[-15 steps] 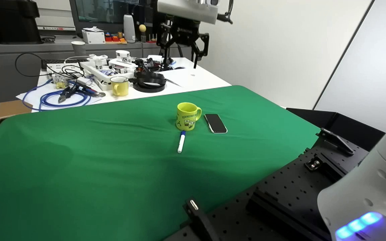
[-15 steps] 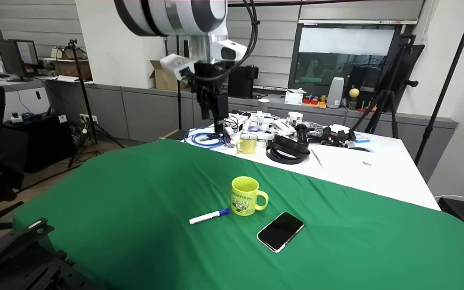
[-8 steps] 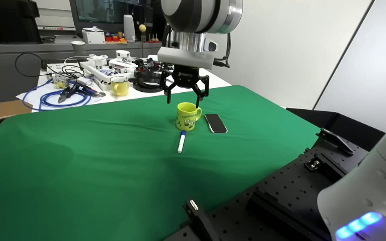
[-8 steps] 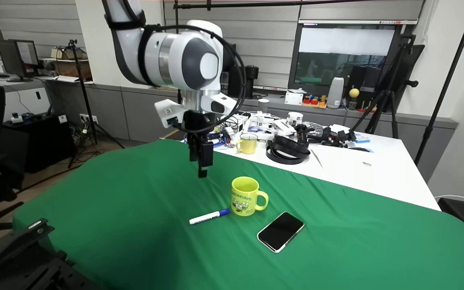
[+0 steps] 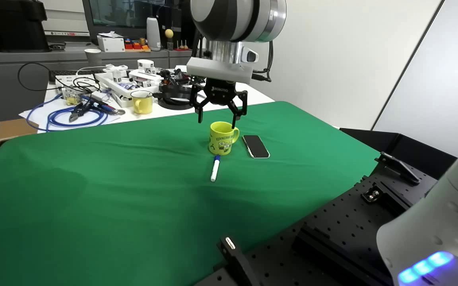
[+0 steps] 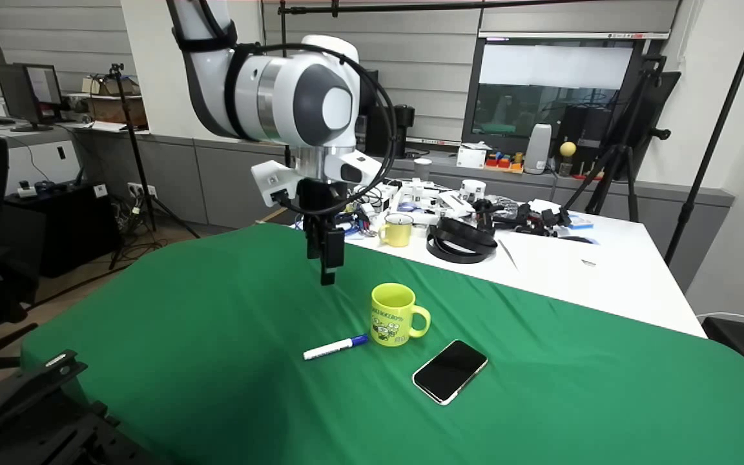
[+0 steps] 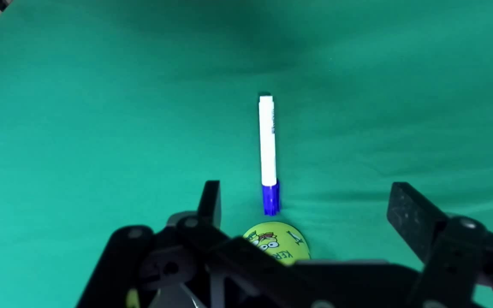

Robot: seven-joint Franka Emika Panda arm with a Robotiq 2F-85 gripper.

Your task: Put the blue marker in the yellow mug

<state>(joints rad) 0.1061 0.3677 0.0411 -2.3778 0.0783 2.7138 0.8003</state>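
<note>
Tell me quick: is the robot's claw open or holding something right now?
The claw is open and holds nothing; the marker lies on the cloth.

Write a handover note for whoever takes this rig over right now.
Hand: open, holding nothing, above the green cloth.
Blue marker: lying on the cloth beside the yellow mug, cap end towards it, a small gap between in the wrist view.
Yellow mug: upright on the cloth; another yellow mug stands beyond the cloth, likely not the target.
Done: no grasp or placement yet.
Left: grip the marker, lift it, lower it into the mug.
</note>
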